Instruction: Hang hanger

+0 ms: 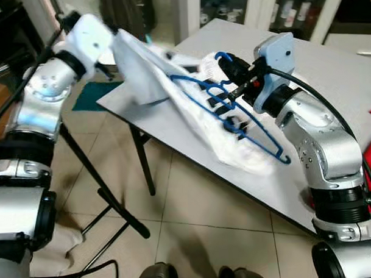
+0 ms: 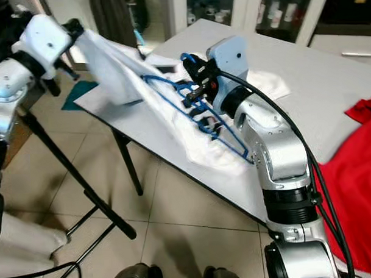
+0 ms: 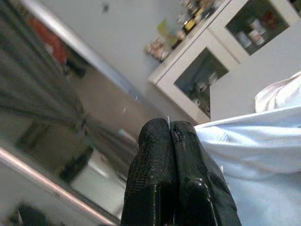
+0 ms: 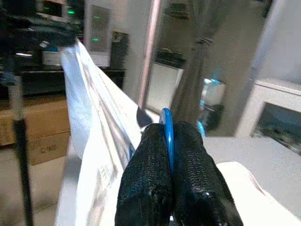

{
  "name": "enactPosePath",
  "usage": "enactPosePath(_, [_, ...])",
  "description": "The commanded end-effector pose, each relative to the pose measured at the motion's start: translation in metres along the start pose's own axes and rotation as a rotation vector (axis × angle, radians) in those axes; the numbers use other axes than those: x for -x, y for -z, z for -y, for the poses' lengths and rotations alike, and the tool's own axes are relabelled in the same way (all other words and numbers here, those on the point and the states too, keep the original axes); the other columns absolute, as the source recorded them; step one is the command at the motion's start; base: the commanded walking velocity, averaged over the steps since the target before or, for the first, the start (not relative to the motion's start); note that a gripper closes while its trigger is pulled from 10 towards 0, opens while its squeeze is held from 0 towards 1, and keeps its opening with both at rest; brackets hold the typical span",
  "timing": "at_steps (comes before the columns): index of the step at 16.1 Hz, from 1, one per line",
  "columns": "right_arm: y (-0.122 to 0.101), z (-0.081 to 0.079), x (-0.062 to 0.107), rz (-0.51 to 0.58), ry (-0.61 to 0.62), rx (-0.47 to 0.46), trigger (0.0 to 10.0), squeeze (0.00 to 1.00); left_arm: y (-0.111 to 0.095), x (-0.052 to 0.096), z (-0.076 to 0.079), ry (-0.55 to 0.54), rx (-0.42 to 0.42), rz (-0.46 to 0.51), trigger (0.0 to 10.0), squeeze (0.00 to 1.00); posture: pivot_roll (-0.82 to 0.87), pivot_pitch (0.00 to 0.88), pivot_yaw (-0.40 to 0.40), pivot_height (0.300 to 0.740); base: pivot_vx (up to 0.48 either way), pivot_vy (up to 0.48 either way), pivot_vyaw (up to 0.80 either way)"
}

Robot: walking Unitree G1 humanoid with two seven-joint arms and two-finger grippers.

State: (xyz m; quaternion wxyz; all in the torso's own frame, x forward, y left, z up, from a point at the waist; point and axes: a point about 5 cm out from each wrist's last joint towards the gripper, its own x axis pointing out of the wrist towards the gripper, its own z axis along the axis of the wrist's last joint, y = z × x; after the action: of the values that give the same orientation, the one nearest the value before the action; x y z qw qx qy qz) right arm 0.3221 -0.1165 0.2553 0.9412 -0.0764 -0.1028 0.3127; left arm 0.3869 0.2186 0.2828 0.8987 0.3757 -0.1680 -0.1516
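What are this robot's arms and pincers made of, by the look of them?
Both arms are chunky silver metal segments joined by black rings. The right arm carries a pale blue-white wrist housing with a black cable looping along it; the left arm has a white one. Each ends in a gripper of two long, black, textured fingers.

My right gripper (image 2: 194, 84) holds a blue plastic hanger (image 2: 200, 111) over the grey table (image 2: 330, 79).

My fingers are closed on the hanger near its hook; its frame slants down across a white cloth garment (image 2: 141, 79). My left gripper (image 2: 78, 27) lifts that garment's corner beyond the table edge. A red cloth (image 2: 351, 170) lies to my right.
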Motion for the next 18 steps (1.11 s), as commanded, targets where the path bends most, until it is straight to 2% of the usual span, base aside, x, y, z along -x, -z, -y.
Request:
enactPosePath(1, [-0.004,-0.002,0.003,0.03,-0.028,0.011,10.0,0.0,0.002,0.004,-0.013,-0.031,0.056,-0.001,10.0,0.0,-0.07,0.0,0.042,0.74,0.0,0.0,0.0])
enactPosePath(2, [-0.005,-0.003,0.004,0.041,-0.048,0.015,10.0,0.0,0.008,0.006,-0.011,-0.018,0.157,0.012,10.0,0.0,-0.07,0.0,0.042,0.74,0.0,0.0,0.0])
enactPosePath(4, [-0.008,-0.004,0.006,0.057,-0.077,0.027,10.0,0.0,0.012,0.005,0.0,0.014,0.198,0.019,10.0,0.0,-0.07,0.0,0.042,0.74,0.0,0.0,0.0])
enactPosePath(7, [-0.011,0.0,0.008,0.059,-0.062,0.039,10.0,0.0,0.01,0.002,0.01,0.049,0.207,0.036,10.0,0.0,-0.07,0.003,0.043,0.74,0.0,0.0,0.0])
enactPosePath(9, [-0.015,-0.005,0.006,0.076,-0.086,0.03,10.0,0.0,0.009,0.0,0.015,0.077,0.203,0.045,10.0,0.0,-0.08,0.004,0.045,0.74,0.0,0.0,0.0])
enactPosePath(12, [-0.015,-0.024,0.0,0.09,-0.141,0.027,10.0,0.0,0.005,-0.004,0.029,0.157,0.154,0.056,10.0,0.0,-0.07,0.004,0.044,0.74,0.0,0.0,0.0])
enactPosePath(18, [-0.021,-0.027,0.0,0.11,-0.188,0.032,10.0,0.0,0.003,-0.004,0.034,0.237,0.081,0.064,10.0,0.0,-0.07,0.006,0.048,0.74,0.0,0.0,0.0])
